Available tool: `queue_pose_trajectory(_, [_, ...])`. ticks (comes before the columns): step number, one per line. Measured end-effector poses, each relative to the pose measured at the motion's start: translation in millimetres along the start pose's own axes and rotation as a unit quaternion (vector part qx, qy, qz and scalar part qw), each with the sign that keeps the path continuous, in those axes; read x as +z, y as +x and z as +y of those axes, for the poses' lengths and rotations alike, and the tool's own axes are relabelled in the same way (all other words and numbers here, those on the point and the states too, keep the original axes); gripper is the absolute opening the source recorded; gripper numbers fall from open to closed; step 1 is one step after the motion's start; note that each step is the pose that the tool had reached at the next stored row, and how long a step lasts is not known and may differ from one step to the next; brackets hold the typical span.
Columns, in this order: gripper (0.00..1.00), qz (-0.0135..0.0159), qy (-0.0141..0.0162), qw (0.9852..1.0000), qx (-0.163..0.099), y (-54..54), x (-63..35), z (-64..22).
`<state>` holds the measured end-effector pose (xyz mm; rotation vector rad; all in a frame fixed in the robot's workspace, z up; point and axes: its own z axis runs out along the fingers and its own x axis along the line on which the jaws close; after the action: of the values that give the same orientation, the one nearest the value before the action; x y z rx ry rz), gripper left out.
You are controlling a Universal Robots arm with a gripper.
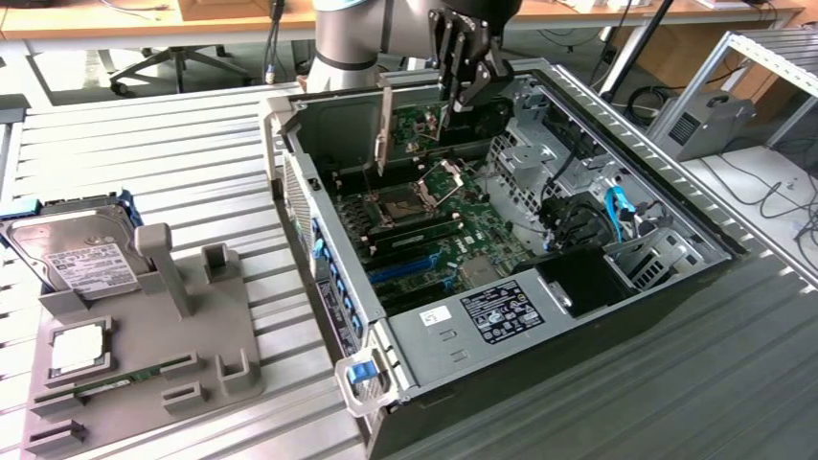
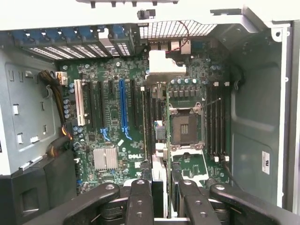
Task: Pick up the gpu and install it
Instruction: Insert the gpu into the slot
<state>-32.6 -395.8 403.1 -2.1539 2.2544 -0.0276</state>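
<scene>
My hand (image 1: 463,88) is closed on the gpu (image 1: 428,120), pinching its top edge, and the card hangs straight below the fingers inside the open case (image 1: 715,251). So the thing I care about lies directly under the hand, not off to a side.

The board stands on edge with its contact edge facing down at the motherboard (image 1: 480,230). Its silver bracket (image 1: 383,129) is at the end toward the exterior view's left, close to the case's rear wall.

In the wrist view I see the gpu (image 2: 150,122) edge-on between my fingers (image 2: 139,201). Its long axis runs parallel to the slots. It sits between the blue slot (image 2: 123,105) and the CPU socket (image 2: 183,127), apart from the blue one. I judge it lined up over a black slot there, but I can't tell whether the edge touches it yet.
</scene>
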Motion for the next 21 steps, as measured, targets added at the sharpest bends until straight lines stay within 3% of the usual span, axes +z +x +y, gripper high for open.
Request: queue_pose_trajectory(21, [0.27,-0.0009,-0.0001,0.9995,-0.031,-1.2,-0.6,0.1])
